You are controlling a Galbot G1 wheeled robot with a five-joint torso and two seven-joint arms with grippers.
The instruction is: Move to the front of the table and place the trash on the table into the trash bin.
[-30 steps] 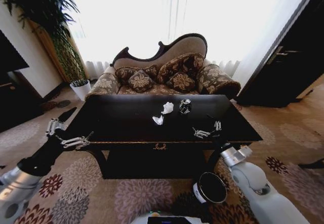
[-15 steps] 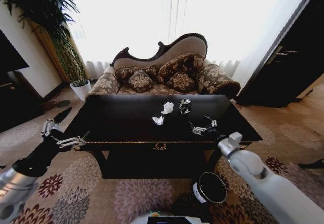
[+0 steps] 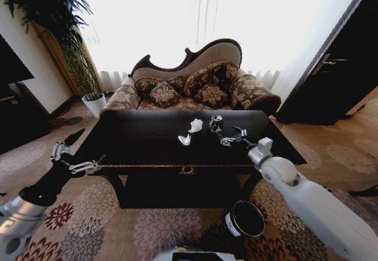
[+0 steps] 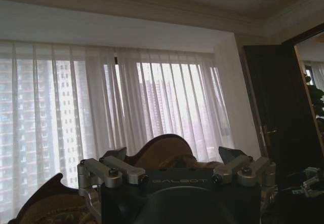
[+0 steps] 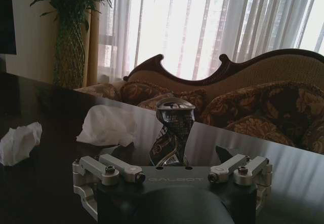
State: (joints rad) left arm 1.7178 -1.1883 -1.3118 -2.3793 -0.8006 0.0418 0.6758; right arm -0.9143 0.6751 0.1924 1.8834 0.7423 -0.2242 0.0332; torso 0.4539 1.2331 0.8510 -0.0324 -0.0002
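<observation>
The table [image 3: 147,149] with its glossy black top stands right in front of me. The trash on it is a crushed dark can [image 3: 216,123] [image 5: 172,127] and two crumpled white paper scraps [image 3: 195,125] [image 3: 185,139]. My right gripper [image 3: 227,137] [image 5: 172,155] hovers open low over the tabletop, just short of the can, which stands between the lines of its fingers. In the right wrist view the papers [image 5: 107,125] [image 5: 19,142] lie off to one side. The trash bin [image 3: 245,218] sits on the carpet near the table's right front leg. My left gripper [image 3: 88,147] [image 4: 174,158] waits open off the table's left front corner.
An ornate sofa [image 3: 195,84] with patterned cushions stands behind the table. A tall plant in a white pot [image 3: 93,103] is at the back left, and a dark door [image 3: 336,78] at the right. Flowered carpet [image 3: 159,225] surrounds the table.
My right gripper has moved forward and left over the tabletop, from near the front edge to just short of the can. The left arm has barely shifted.
</observation>
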